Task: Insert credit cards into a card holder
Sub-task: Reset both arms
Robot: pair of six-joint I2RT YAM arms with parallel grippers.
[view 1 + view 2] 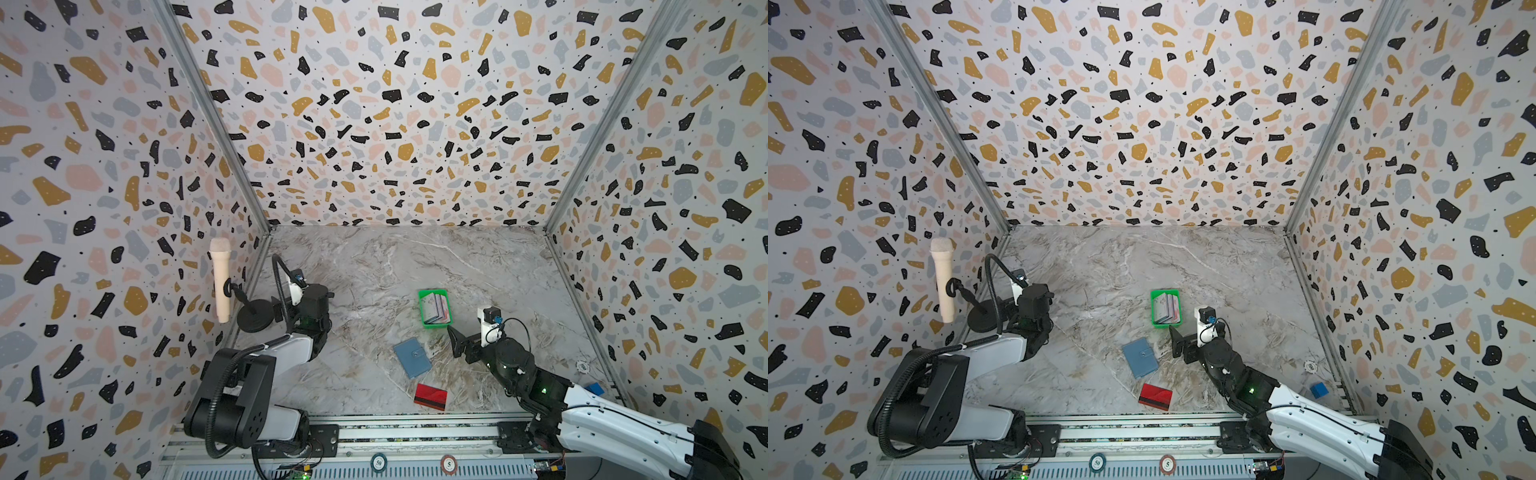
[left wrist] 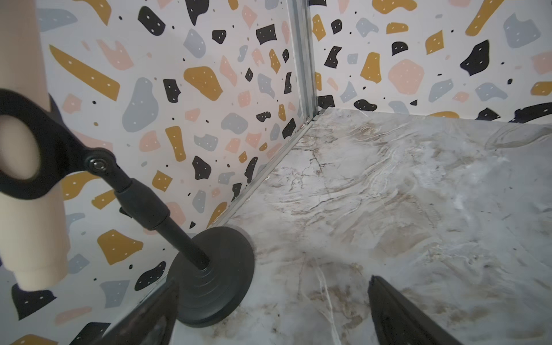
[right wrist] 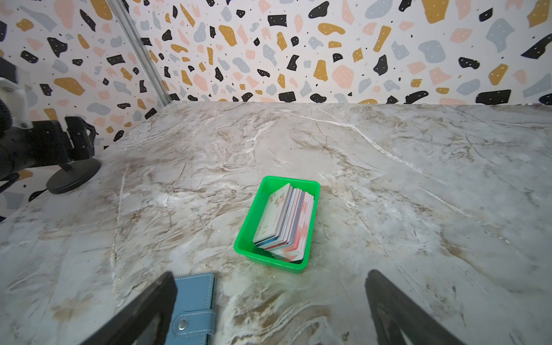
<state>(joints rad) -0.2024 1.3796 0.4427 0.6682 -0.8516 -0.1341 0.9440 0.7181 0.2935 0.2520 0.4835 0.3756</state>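
The card holder point(image 1: 412, 357) point(image 1: 1140, 357), a dusty-blue wallet, lies closed on the marble table with its snap tab fastened. Several credit cards point(image 1: 436, 308) point(image 3: 283, 224) stand packed on edge in a green tray point(image 3: 248, 227). A single red credit card with a dark stripe point(image 1: 430, 396) point(image 1: 1155, 396) lies flat near the front edge. My right gripper point(image 1: 455, 340) point(image 3: 270, 274) hovers open and empty just right of the card holder point(image 3: 195, 304), on the near side of the tray. My left gripper point(image 2: 274, 280) is open and empty over bare table at the far left.
A beige microphone point(image 1: 220, 282) leans on a black stand whose round base point(image 1: 254, 316) point(image 2: 215, 274) sits right by one left finger. A white chip point(image 1: 583, 366) and a blue cube point(image 1: 594, 388) lie near the right wall. Patterned walls enclose three sides.
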